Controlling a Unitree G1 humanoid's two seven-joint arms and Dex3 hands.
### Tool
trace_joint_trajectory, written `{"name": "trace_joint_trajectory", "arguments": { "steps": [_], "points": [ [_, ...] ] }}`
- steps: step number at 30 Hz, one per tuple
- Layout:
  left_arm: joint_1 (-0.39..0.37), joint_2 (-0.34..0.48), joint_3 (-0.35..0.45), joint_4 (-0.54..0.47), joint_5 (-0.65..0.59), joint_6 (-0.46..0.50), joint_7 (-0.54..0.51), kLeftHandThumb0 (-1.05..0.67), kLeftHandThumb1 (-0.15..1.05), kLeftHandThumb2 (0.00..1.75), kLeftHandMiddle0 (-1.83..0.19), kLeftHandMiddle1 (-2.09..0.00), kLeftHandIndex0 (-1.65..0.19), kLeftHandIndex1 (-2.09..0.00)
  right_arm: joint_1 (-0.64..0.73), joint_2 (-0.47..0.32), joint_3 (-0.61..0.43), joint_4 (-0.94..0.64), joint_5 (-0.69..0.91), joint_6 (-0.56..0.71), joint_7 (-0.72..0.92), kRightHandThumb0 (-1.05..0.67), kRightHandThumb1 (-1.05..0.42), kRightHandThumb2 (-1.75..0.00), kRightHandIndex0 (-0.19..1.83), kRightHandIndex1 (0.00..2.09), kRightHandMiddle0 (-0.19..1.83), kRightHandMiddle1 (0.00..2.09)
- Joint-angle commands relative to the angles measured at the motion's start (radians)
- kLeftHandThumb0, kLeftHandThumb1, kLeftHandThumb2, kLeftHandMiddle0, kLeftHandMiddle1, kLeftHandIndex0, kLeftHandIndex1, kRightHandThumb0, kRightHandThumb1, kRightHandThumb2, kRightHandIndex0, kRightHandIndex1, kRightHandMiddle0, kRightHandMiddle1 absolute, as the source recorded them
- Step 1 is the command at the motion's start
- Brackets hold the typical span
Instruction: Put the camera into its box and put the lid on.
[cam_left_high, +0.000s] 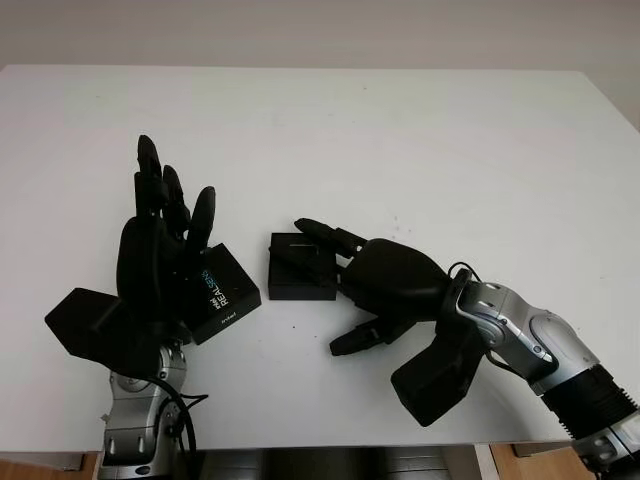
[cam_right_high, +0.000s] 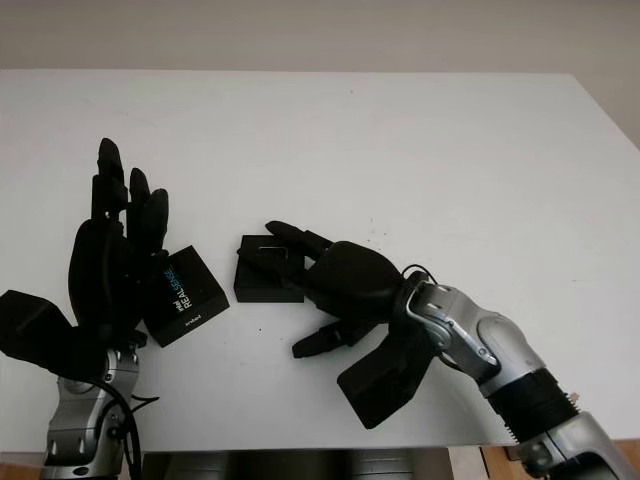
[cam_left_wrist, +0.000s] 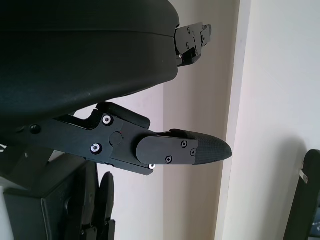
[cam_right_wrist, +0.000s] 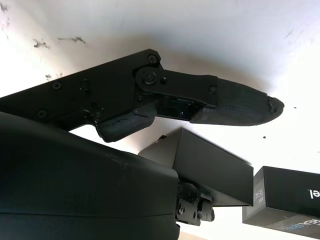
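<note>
A black open box (cam_left_high: 298, 268) sits on the white table (cam_left_high: 420, 140) near its middle front. My right hand (cam_left_high: 345, 290) reaches in from the right; its fingers (cam_left_high: 318, 236) lie across the top of the box while the thumb (cam_left_high: 355, 340) stays off it, nearer the front. The wrist view has the box (cam_right_wrist: 210, 167) under the palm. Whether the camera is inside is hidden by the fingers. The black lid (cam_left_high: 222, 292) with white and blue lettering lies just left of the box. My left hand (cam_left_high: 165, 215) stands upright and open against the lid's left side.
The table's front edge runs close below both forearms. White tabletop stretches behind and to the right of the box. A small dark mark (cam_left_high: 393, 233) is on the table beyond the right hand.
</note>
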Motion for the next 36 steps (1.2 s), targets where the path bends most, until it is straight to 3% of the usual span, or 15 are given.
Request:
{"name": "trace_joint_trajectory", "arguments": {
  "steps": [1,9,13,24,29,36],
  "points": [
    [0.013,-0.005,-0.003,-0.02,0.003,-0.004,0.003,-0.62,1.05,0.32,0.19,-0.03,0.19,-0.02,-0.019,0.013,0.016,0.008,-0.007,0.009,0.013,-0.99,-1.05,-0.66,-0.19,0.01,-0.07,0.1],
    [0.024,-0.005,-0.004,-0.035,0.006,0.001,0.003,-0.63,1.05,0.31,0.19,-0.03,0.19,-0.02,-0.036,0.037,0.011,0.009,0.029,0.042,0.067,-0.99,-1.05,-0.65,-0.19,0.01,-0.07,0.09],
    [0.025,0.003,0.002,-0.038,0.002,0.003,-0.004,-0.62,1.05,0.32,0.19,-0.02,0.19,0.0,-0.027,0.044,-0.021,-0.01,0.084,0.068,0.074,-0.98,-1.05,-0.66,-0.19,0.0,-0.17,0.02],
    [0.027,0.05,0.028,-0.083,0.014,-0.013,-0.026,-0.67,1.05,0.32,0.17,-0.05,0.17,-0.02,0.004,0.091,-0.235,-0.164,0.502,0.199,0.123,-0.88,-1.05,-0.69,-0.17,0.03,-0.14,0.05],
    [0.035,0.14,0.066,-0.108,0.045,-0.039,-0.073,-0.67,1.05,0.33,0.15,-0.06,0.15,-0.03,0.026,0.124,-0.345,-0.215,0.65,0.297,0.101,-0.84,-1.05,-0.65,-0.14,0.05,-0.1,0.07],
    [0.041,0.269,0.14,-0.116,0.114,-0.023,-0.101,-0.62,1.05,0.27,-0.11,-0.13,-0.09,-0.15,0.026,0.127,-0.412,-0.23,0.651,0.413,0.051,-0.84,-1.05,-0.72,-0.02,0.1,-0.02,0.1]
  ]
}}
